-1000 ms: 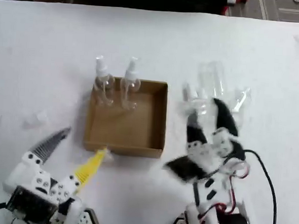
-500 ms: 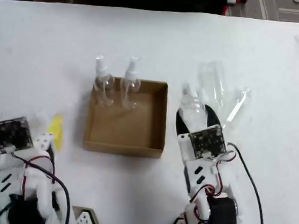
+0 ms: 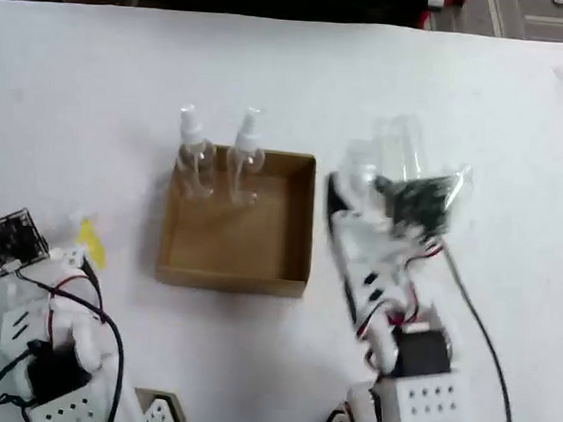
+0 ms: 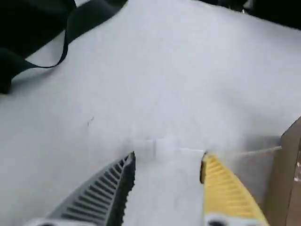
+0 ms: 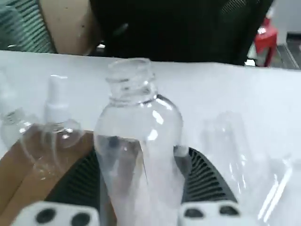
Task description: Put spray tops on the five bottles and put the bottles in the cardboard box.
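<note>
The cardboard box [image 3: 300, 222] lies mid-table with two clear bottles with white spray tops [image 3: 191, 153] [image 3: 246, 156] upright at its far wall; they also show as capped bottles [image 5: 56, 127]. My right gripper [image 5: 141, 181] is shut on an upright clear bottle [image 5: 138, 141] with a bare threaded neck, just right of the box, where the right gripper [image 3: 359, 192] appears from above. My left gripper [image 4: 167, 160] hangs open over the table left of the box, grey and yellow fingers straddling a small pale spray top [image 4: 153, 146]. From above, the yellow finger [image 3: 89, 237] marks it.
More clear uncapped bottles [image 3: 400, 147] [image 3: 450, 188] stand or lean behind the right gripper, seen as clear bottles [image 5: 228, 146]. The box's near corner [image 4: 287, 179] is close beside the yellow finger. Black fabric [image 4: 42, 28] lies past the table's far edge.
The left arm swung from the box's front edge out to the left, over the spray top. The right arm pushed forward toward the box's right side, and its gripper now holds the bottle upright.
</note>
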